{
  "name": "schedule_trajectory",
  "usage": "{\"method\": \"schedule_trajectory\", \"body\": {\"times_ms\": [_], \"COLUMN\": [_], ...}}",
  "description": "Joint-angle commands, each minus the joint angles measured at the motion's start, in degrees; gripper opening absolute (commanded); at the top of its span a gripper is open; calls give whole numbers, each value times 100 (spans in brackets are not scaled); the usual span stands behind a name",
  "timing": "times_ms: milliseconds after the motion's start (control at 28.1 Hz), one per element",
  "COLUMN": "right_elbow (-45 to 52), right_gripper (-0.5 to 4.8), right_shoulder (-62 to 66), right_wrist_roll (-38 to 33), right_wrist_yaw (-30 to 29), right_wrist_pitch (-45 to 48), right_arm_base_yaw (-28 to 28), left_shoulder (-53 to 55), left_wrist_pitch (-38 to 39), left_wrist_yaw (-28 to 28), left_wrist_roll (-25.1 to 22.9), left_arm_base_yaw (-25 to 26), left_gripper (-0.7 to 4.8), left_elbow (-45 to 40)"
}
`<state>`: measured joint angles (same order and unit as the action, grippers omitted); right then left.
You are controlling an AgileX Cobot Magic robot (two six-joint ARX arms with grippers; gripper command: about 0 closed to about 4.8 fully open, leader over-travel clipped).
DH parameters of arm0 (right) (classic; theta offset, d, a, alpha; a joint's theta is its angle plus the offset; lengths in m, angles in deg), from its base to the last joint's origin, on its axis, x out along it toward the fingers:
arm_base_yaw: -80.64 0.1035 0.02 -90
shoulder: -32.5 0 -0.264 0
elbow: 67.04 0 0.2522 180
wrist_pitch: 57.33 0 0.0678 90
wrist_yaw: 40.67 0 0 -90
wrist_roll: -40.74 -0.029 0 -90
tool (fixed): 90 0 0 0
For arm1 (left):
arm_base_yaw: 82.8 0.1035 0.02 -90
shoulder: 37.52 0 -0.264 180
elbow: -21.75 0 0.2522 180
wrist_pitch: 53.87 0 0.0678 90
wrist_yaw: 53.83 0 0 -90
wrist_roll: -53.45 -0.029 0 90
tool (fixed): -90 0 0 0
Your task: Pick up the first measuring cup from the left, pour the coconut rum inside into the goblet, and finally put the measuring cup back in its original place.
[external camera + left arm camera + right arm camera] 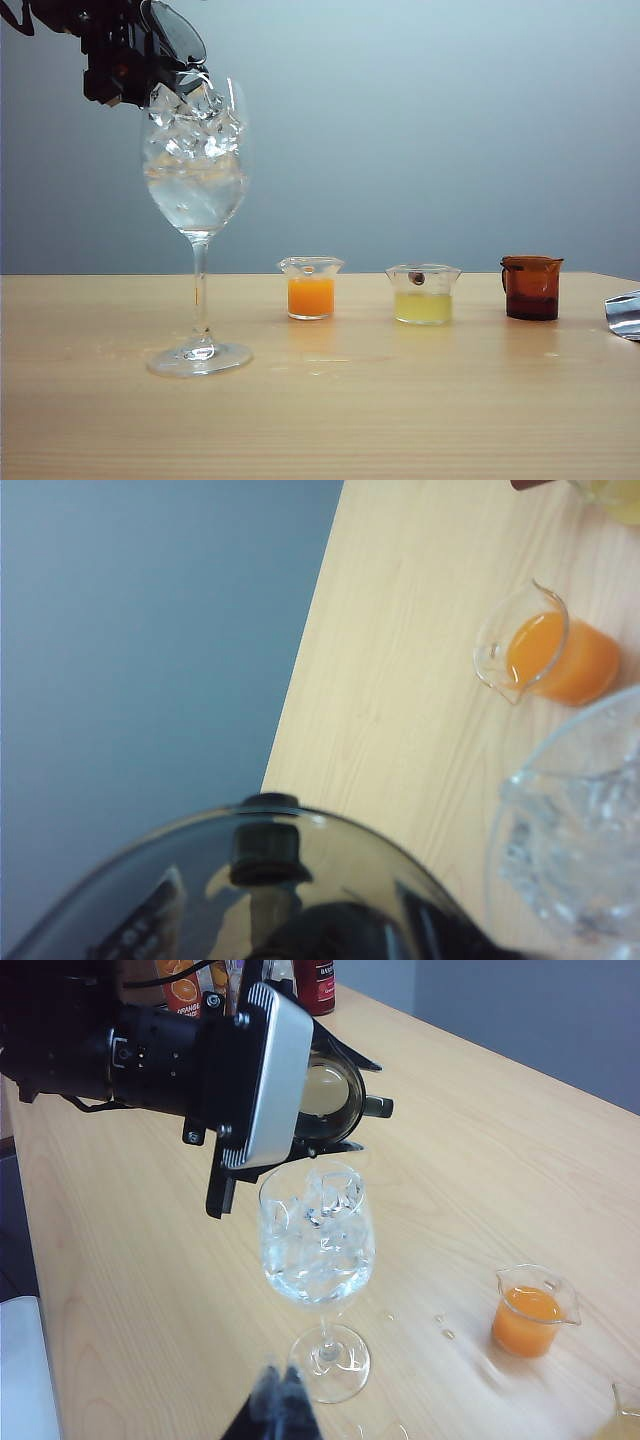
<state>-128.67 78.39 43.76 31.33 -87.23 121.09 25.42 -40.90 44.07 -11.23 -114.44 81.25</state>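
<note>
My left gripper is shut on the first measuring cup, a smoky-grey glass cup. It holds the cup tipped steeply, rim down, over the mouth of the goblet. The left wrist view looks through the cup, with the goblet's icy bowl beside it. The goblet stands upright on the table, holding ice cubes and clear coconut rum. I see no stream, and cannot tell if liquid is left in the cup. My right gripper is shut and empty, high above the table.
Three cups stand in a row right of the goblet: orange liquid, pale yellow liquid, and an amber-brown handled cup. A few drops lie on the wood. A silvery piece pokes in at the right edge. Bottles stand off to the left.
</note>
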Motion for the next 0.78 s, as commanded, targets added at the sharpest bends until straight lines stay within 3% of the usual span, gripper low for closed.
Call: {"method": "schedule_trajectory", "body": {"times_ms": [36,784], "right_elbow": [-22,-22], "right_gripper": [-4,-4], "right_shoulder": [-15,-15], "right_wrist_roll": [22,26], "right_wrist_yaw": [-15,-15], "right_wrist_pitch": [96,96], "right_arm_base_yaw": [0,0], "left_shoulder": [-48,-59], "left_wrist_pitch": [-35,4], "left_wrist_yaw": [-39,2], "left_wrist_roll": [-155,-708], "left_arm_base_yaw": [0,-227], "left_gripper": [20,21], "left_elbow": [22,22]}}
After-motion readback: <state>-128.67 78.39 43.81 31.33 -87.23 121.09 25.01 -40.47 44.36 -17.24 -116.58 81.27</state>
